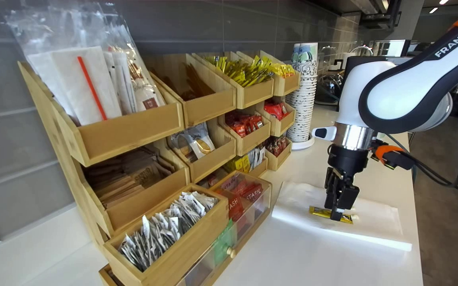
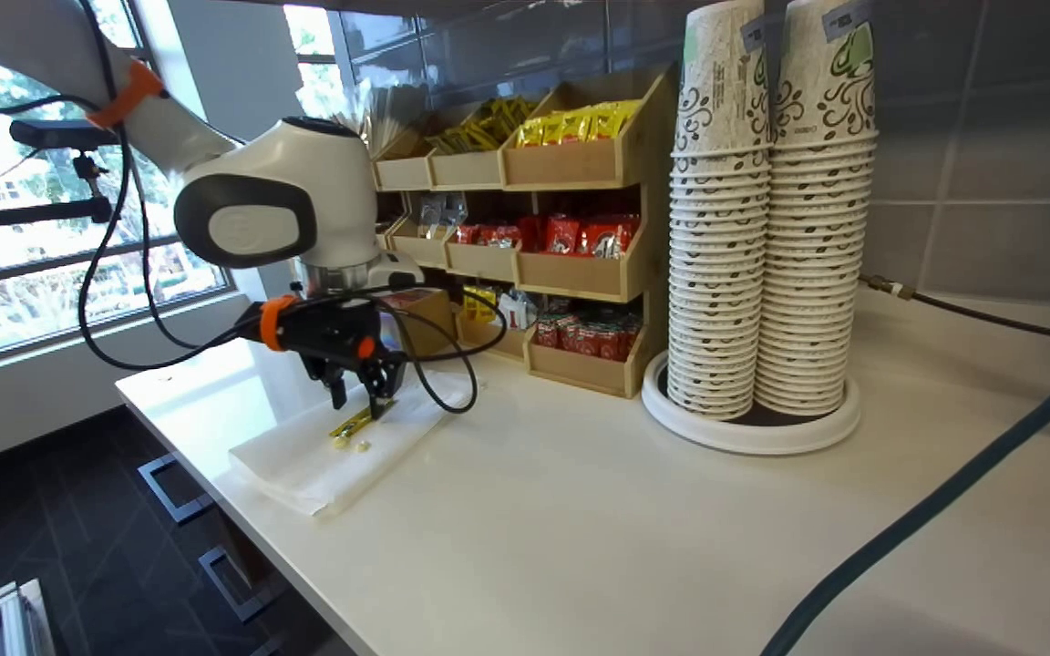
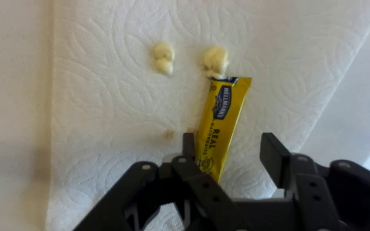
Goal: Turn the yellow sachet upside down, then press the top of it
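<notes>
In the wrist view, we see a slim yellow sachet (image 3: 218,128) mid-frame on white paper towel (image 3: 108,112), its lower end between the parted jaws of a black two-fingered gripper (image 3: 228,142). In an exterior view, the sachet (image 1: 319,211) lies lower right.

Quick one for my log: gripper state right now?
Gripper: open, jaws apart, holding nothing; the yellow sachet lies on the paper towel.

Sachet (image 3: 221,125) on paper towel (image 3: 108,109) — just right of centre, wrist view
One blob (image 3: 216,59) at its upper end, second blob (image 3: 164,52) left of that — both on paper towel.
</notes>
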Tool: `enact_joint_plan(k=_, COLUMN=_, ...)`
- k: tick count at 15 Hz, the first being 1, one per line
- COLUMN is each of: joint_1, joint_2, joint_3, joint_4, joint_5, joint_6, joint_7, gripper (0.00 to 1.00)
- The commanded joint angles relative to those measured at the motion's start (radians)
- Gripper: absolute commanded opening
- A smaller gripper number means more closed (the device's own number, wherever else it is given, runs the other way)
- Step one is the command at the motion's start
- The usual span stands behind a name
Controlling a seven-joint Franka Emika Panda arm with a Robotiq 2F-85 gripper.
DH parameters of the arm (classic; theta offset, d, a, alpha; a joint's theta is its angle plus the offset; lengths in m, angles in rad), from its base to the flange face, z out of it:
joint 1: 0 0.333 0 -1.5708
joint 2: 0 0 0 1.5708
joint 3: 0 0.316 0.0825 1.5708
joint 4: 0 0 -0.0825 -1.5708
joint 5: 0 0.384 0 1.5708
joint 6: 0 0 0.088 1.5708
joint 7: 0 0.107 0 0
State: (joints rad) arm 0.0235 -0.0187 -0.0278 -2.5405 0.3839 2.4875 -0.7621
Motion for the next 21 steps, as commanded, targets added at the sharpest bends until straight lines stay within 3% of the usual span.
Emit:
enact_joint_plan(k=1, joint_1=-0.012, joint_2=-0.003, joint_3=0.003, joint_4=-0.007, joint_5=-0.029, joint_6=0.012, joint_7=0.029, gripper=0.42)
enact_joint_plan(k=2, joint_1=-0.014, joint_2=-0.002, joint_3=0.003, joint_4=-0.007, joint_5=-0.029, joint_6=0.012, joint_7=0.029, gripper=0.45)
enact_joint_plan(k=5, joint_1=-0.018, joint_2=0.000, joint_3=0.002, joint_4=-0.007, joint_5=-0.028, joint_6=0.012, joint_7=0.029, gripper=0.38)
enact_joint_plan(k=7, joint_1=-0.019, joint_2=0.003, joint_3=0.001, joint_4=-0.008, joint_5=-0.028, joint_6=0.013, joint_7=0.028, gripper=0.42)
enact_joint_plan(k=16, joint_1=-0.024, joint_2=0.022, joint_3=0.002, joint_4=-0.005, joint_5=-0.021, joint_6=0.012, joint_7=0.023, gripper=0.39)
enact_joint_plan(k=21, joint_1=-0.029, joint_2=0.022, joint_3=0.000, joint_4=-0.006, joint_5=-0.026, joint_6=0.014, joint_7=0.028, gripper=0.14)
